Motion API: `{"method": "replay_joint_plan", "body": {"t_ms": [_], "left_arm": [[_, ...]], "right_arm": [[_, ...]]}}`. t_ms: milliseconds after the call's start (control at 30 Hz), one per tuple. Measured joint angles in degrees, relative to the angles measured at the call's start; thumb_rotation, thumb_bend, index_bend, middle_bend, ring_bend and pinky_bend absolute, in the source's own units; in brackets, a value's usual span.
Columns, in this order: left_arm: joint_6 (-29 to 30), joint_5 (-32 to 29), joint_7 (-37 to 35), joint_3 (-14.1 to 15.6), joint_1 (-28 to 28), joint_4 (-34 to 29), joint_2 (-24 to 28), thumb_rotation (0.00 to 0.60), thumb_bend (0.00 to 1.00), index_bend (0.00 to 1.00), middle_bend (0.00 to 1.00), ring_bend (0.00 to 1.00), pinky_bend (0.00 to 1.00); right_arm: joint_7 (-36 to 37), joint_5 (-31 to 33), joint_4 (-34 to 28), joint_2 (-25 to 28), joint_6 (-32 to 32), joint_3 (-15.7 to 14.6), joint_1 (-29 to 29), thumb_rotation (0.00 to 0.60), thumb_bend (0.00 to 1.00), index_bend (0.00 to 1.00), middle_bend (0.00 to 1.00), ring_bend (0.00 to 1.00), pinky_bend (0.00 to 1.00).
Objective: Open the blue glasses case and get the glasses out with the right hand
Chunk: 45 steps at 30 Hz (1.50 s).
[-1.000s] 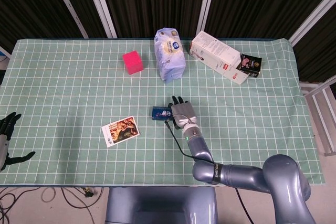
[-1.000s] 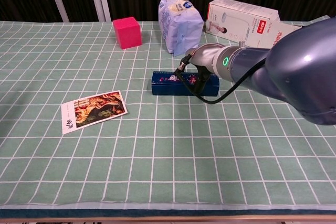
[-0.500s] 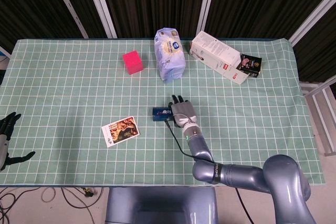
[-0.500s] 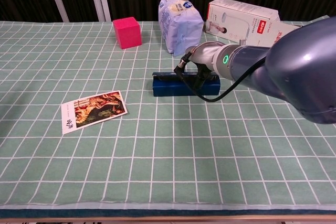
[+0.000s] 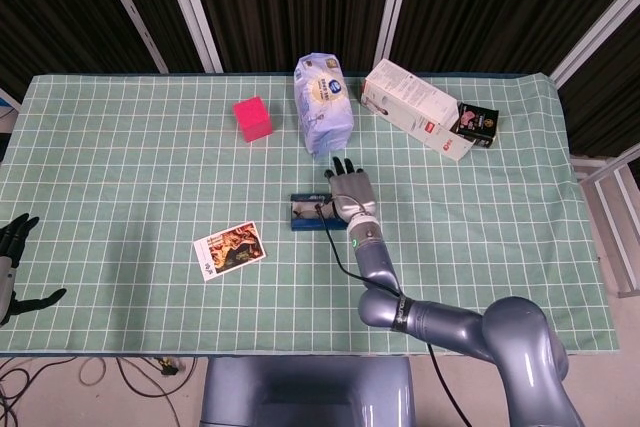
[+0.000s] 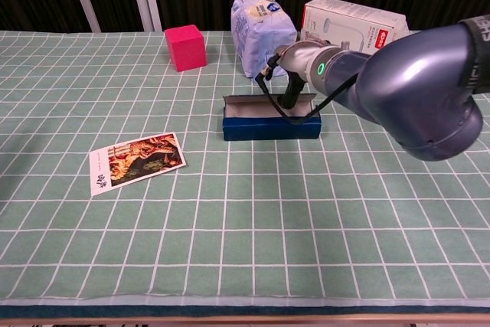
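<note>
The blue glasses case [image 5: 312, 214] [image 6: 269, 125] lies mid-table with its lid [image 6: 259, 104] swung up and standing along the far side. My right hand [image 5: 350, 190] [image 6: 292, 96] reaches over the case's right end, fingers stretched out and touching the raised lid; I cannot tell whether it grips the lid. The inside of the case is visible in both views, but no glasses show. My left hand [image 5: 11, 250] hangs off the table's near left corner, fingers apart, holding nothing.
A picture card [image 5: 229, 250] [image 6: 136, 161] lies left of the case. Behind it stand a pink cube [image 5: 253, 119] [image 6: 185, 47], a pale blue bag [image 5: 322, 105] [image 6: 262, 24], a white carton [image 5: 415, 107] [image 6: 352, 24] and a small black box [image 5: 478, 124].
The right hand has moved away from me over the case, and the lid has gone from closed to standing upright.
</note>
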Motion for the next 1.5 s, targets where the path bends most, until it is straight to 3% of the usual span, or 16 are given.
{"method": "replay_joint_plan", "body": {"t_ms": [167,300,400,533,667,800,1033,1500], "left_arm": [[0.0,0.3,-0.1,0.1,0.0,0.0,0.0,0.600,0.00,0.00,0.00,0.00,0.00],[0.2,0.6,-0.2,0.2,0.0,0.0,0.0,0.600,0.00,0.00,0.00,0.00,0.00],[0.3,0.8,-0.1,0.2,0.1,0.0,0.0,0.600,0.00,0.00,0.00,0.00,0.00],[0.5,1.0,0.0,0.3,0.2,0.1,0.0,0.600,0.00,0.00,0.00,0.00,0.00],[0.8,1.3,-0.1,0.3,0.2,0.2,-0.1,0.600,0.00,0.00,0.00,0.00,0.00],[1.0,1.5,-0.3,0.4,0.3,0.3,-0.1,0.600,0.00,0.00,0.00,0.00,0.00],[0.7,1.0,-0.8,0.1,0.3,0.5,0.0,0.600,0.00,0.00,0.00,0.00,0.00],[-0.2,-0.2,-1.0,-0.3,-0.1,0.7,0.0,0.600,0.00,0.00,0.00,0.00,0.00]], "right_arm": [[3.7,-6.4,0.2,-0.3,3.5,1.1,-0.6,0.600,0.51,0.15,0.00,0.00,0.24],[3.6,-7.3,-6.4,2.4,5.8,1.4,-2.2,0.600,0.49,0.14,0.04,0.03,0.25],[2.7,-7.1,-13.3,5.2,7.4,1.4,-3.5,0.600,0.47,0.13,0.19,0.22,0.37],[0.8,-6.4,-25.2,10.1,9.7,0.9,-5.5,0.600,0.47,0.13,0.62,0.71,0.75],[-0.4,-5.1,-34.4,14.3,11.2,-0.1,-7.5,0.600,0.50,0.16,0.87,0.95,0.96],[-1.6,-1.5,-37.3,16.1,11.6,-1.1,-8.3,0.600,0.50,0.19,0.93,1.00,1.00],[-3.1,5.9,-36.0,12.8,10.8,-2.0,-7.4,0.600,0.50,0.19,0.94,1.00,1.00],[-2.6,7.4,-27.4,5.8,8.0,-1.0,-3.9,0.600,0.50,0.19,0.94,1.00,1.00]]}}
